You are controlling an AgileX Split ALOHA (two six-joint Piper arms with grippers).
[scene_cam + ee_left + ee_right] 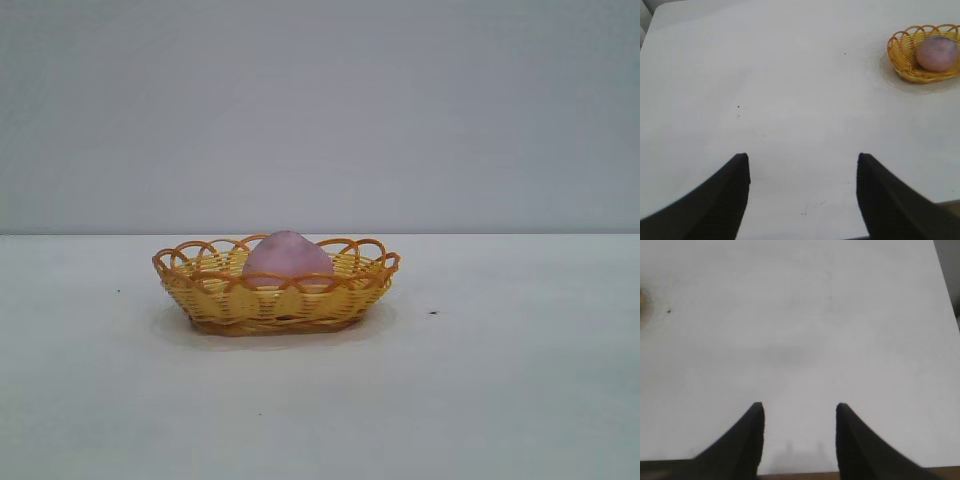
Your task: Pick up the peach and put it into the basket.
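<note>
Resting inside the basket (275, 290), the peach (287, 258) sits at table (520, 400) centre. Left gripper (803, 162), at 7 o'clock from the basket, and right gripper (799, 410) stand parted, holding nothing.

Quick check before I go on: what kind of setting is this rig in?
Probably a lab or test bench, not a home: a bare white table, a blank grey wall behind it, and only one staged prop set, a peach sitting in a wicker basket.
</note>
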